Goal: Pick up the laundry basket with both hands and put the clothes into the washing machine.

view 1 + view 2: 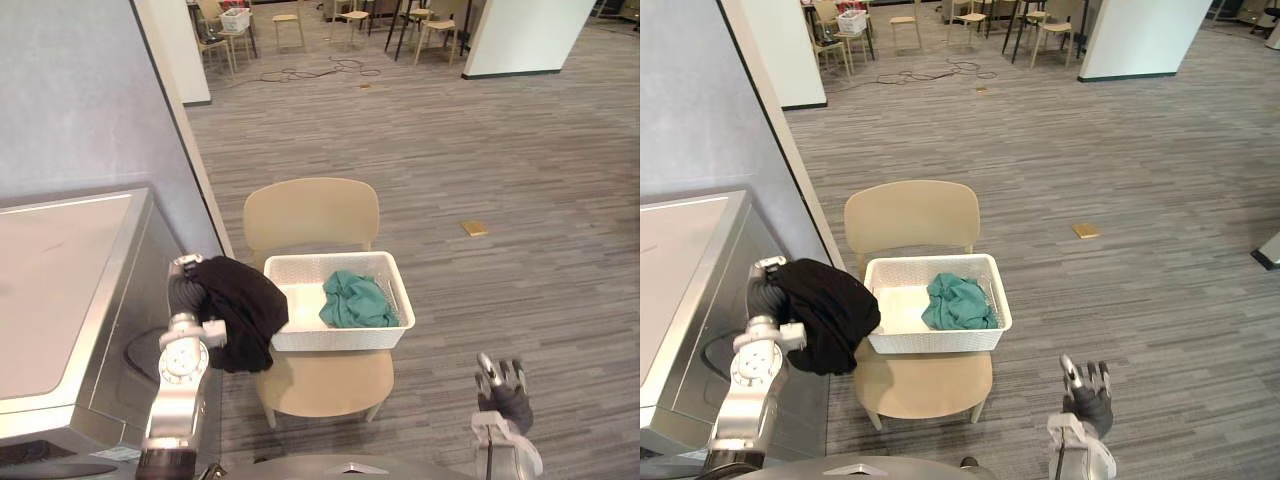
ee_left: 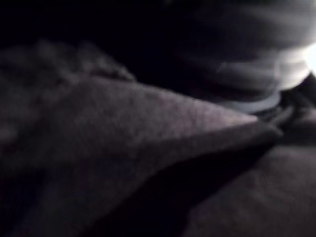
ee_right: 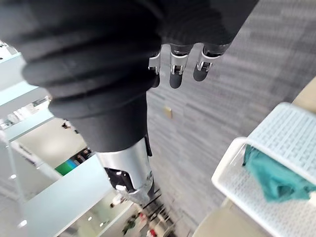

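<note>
A black garment (image 1: 243, 308) covers my left robot hand (image 1: 183, 288), so I cannot tell its grip, while my right robot hand (image 1: 503, 392) hangs slack-fingered beside the chair (image 1: 310, 215).

Silver-grey left arm (image 1: 172, 405), dark-ribbed right hand (image 1: 506, 398), silver dark-tipped fingers (image 3: 176, 74)

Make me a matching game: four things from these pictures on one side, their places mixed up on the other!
1. black cloth
2. crumpled teal cloth
3. white perforated plastic basket
4. small flat tan block

A. on the beige chair
B. on the grey plank floor
C. draped over the left hand
D. inside the basket

Pairs: 1-C, 2-D, 3-A, 4-B
</note>
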{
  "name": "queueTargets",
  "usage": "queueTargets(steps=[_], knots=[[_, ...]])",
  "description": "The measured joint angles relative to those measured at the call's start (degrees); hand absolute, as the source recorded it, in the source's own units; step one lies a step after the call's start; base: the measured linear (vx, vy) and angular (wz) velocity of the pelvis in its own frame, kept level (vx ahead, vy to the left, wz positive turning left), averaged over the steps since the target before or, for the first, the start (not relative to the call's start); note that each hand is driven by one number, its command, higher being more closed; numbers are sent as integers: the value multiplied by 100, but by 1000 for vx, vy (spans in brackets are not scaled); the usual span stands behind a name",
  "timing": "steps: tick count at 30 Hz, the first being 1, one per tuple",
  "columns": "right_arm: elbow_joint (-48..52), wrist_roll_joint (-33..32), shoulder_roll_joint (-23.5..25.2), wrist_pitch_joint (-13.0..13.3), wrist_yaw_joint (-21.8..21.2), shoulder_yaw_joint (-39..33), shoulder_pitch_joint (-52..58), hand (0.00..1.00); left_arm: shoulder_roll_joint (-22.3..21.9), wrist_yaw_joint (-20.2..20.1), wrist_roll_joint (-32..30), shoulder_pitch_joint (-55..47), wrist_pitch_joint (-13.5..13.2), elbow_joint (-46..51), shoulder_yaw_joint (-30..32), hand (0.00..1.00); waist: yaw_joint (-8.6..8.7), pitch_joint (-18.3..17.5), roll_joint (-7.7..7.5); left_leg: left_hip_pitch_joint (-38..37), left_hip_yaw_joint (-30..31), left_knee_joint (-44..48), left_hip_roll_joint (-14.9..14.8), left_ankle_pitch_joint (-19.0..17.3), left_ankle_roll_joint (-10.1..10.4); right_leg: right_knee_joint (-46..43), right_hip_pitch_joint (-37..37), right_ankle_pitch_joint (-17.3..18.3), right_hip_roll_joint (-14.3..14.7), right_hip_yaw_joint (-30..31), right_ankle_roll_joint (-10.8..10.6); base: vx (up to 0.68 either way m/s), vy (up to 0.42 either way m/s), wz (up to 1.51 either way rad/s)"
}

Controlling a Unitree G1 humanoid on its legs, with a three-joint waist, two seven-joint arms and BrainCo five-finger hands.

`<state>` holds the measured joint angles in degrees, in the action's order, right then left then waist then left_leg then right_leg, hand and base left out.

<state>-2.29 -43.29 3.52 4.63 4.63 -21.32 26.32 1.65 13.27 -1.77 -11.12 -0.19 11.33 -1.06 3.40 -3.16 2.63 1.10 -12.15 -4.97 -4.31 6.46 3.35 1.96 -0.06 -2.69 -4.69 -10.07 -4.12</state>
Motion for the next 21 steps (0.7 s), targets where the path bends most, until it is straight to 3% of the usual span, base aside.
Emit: queueTargets(steps=[8,13,18,21], knots=[[-1732,210,167,-152,92,26,273,0,-136,-602,864,-1353,-168,316,-666,100,-231,-65,-67,-137,238,-1,54,-60,-74,-296,213,287,-143,-345,-92,-7,20,23],[-3055,554,183,-270,82,22,192,0,-262,-793,1587,-1638,-141,-248,-844,100,-418,-76,-94,-120,258,0,88,-57,-78,-347,254,325,-207,-493,-140,-10,30,18],[-4352,1085,-7,-387,97,-175,-177,0,-100,-994,2059,-1618,21,-1061,-1134,100,-427,-46,-235,-245,282,-1,119,-64,-89,-345,404,375,-216,-520,-179,8,1,3],[-4582,1361,-13,-448,129,-207,-318,0,-33,-1111,2212,-1614,34,-1278,-1137,100,-434,-35,-364,-244,281,-1,129,-68,-95,-342,404,376,-219,-510,-179,0,0,0]])
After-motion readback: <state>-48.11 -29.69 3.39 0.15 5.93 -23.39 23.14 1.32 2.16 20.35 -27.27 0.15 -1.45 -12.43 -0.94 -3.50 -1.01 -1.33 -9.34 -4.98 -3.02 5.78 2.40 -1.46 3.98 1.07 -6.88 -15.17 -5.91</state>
